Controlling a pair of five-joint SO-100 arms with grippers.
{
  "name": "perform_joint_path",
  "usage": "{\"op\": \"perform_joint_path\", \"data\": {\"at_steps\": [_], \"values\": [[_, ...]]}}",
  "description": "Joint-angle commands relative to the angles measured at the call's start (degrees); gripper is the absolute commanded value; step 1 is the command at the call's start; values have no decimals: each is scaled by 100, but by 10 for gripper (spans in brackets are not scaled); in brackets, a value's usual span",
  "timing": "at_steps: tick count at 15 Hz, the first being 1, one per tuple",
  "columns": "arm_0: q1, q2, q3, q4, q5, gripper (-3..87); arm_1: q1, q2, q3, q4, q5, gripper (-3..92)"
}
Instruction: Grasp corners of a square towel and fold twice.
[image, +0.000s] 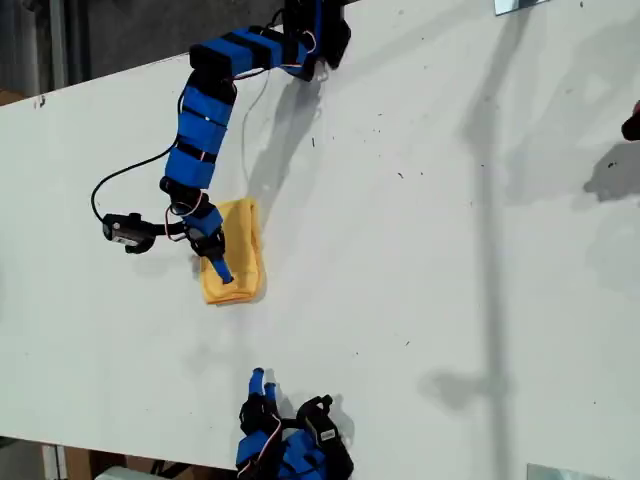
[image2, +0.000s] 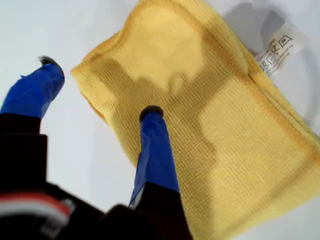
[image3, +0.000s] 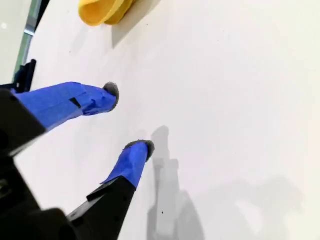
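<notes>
The yellow towel (image: 240, 245) lies folded into a narrow rectangle on the white table (image: 430, 250), left of centre in the exterior view. My first gripper (image: 218, 270) hangs open over its near end. In the first wrist view, one blue fingertip (image2: 151, 115) is above the towel (image2: 215, 130) and the other is off its edge over bare table; nothing is held. A folded corner (image2: 80, 70) lies between the fingers, and the white tag (image2: 277, 46) sticks out at the far edge. My second gripper (image3: 127, 120) is open above bare table, near the exterior view's bottom edge (image: 262, 382), with the towel (image3: 102, 11) well away from it.
A black cable (image: 105, 180) loops beside the first arm on the exterior view's left. Metal brackets sit at the table's top right (image: 520, 5) and bottom right (image: 565, 472) in that view. A dark object (image: 632, 125) pokes in at the right edge.
</notes>
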Motion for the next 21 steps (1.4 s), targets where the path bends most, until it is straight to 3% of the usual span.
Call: {"op": "perform_joint_path", "data": {"at_steps": [1,3,6,8,11,12,14,16,17,18,19,20,21], "values": [[18,35,-18,62,-26,158,343,1257,923,281,105,278],[9,35,-18,62,-26,158,334,2795,2610,352,185,277],[9,35,-18,62,-26,157,-9,5520,5774,158,809,115],[79,35,-44,53,343,157,-9,8174,8007,88,1081,115],[325,44,-70,9,422,156,97,13087,9633,1960,1389,92],[369,44,-70,0,439,156,79,12858,9396,2241,1521,100],[729,44,-105,-9,782,156,-237,13069,10116,1916,1811,113],[1134,44,-26,53,114,154,-396,13069,10354,2452,2637,97],[1248,44,158,35,-729,156,-431,13069,10125,3243,3920,98],[1652,44,176,9,-1011,155,-519,13069,10081,3384,4219,102],[1969,44,176,0,-1020,137,-686,13069,10151,3349,4535,102],[1872,44,176,0,-141,137,-914,13069,10213,3234,4834,102],[1898,44,185,0,88,135,-1107,13069,10239,3111,5326,102]]}}
